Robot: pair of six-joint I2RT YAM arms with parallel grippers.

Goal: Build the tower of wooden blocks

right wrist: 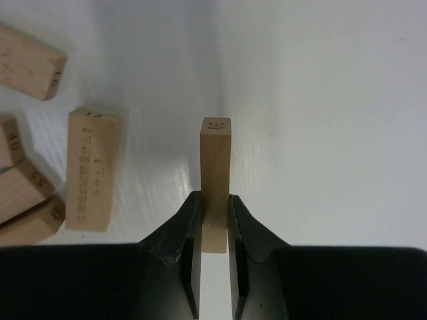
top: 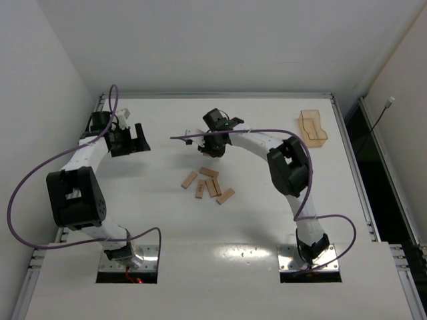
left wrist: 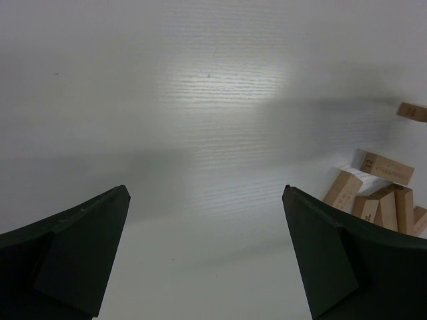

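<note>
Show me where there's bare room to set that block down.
Bare table lies between the left gripper and the loose wood blocks, and along the far edge beside the plastic tray. It is crowded at that pile, beside the right gripper.

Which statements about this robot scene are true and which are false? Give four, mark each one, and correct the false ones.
1. The right gripper is shut on an upright block. True.
2. The left gripper holds a block. False: it is open and empty.
3. The loose blocks lie in the tray. False: they lie in a cluster on the table, and the tray stands apart at the far right.
4. The held block has the number 30 on its end. True.
</note>
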